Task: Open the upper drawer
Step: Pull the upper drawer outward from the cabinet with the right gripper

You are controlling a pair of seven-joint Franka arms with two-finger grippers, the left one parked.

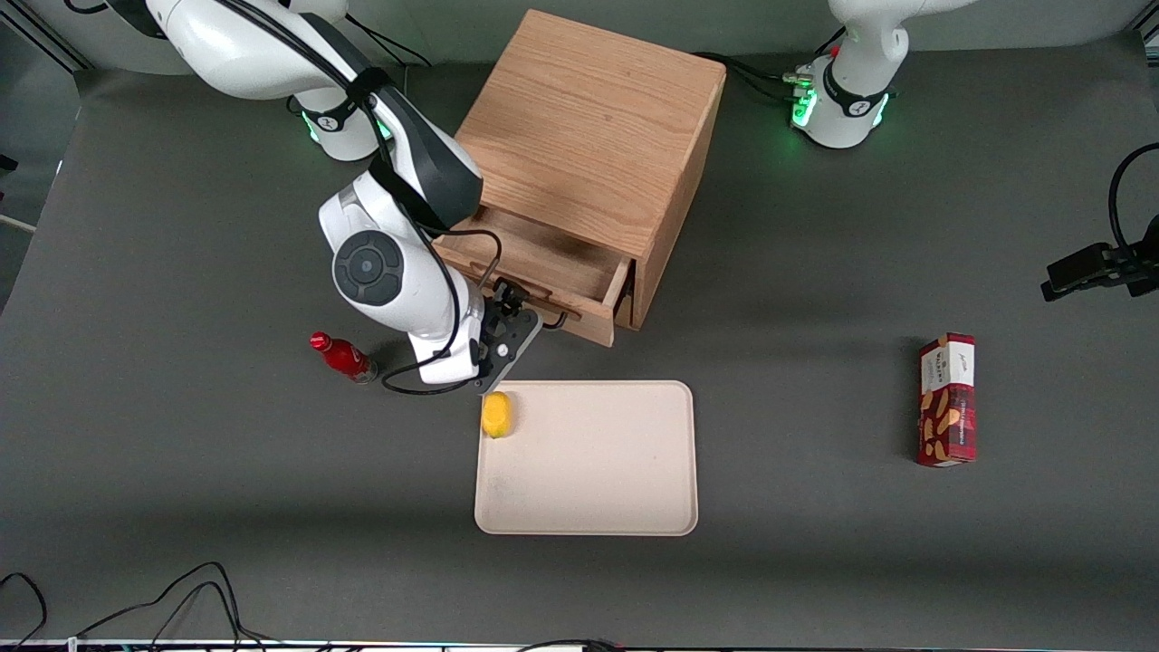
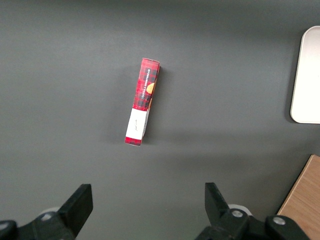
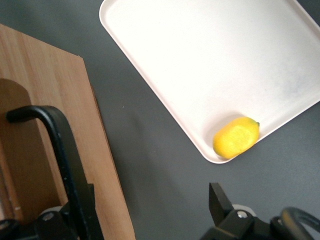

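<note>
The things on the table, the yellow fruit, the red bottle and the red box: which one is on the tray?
The yellow fruit. It lies in a corner of the beige tray, just below the gripper at the upper drawer. The red bottle and red box lie on the table.

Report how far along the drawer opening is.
Partly done: the upper drawer is pulled about halfway out of the cabinet, its bare wooden tray showing. In hand: the gripper is at the drawer front, its jaws wide open, the black handle at one finger, not between them. Left: more pull, then backing away from the handle.
</note>
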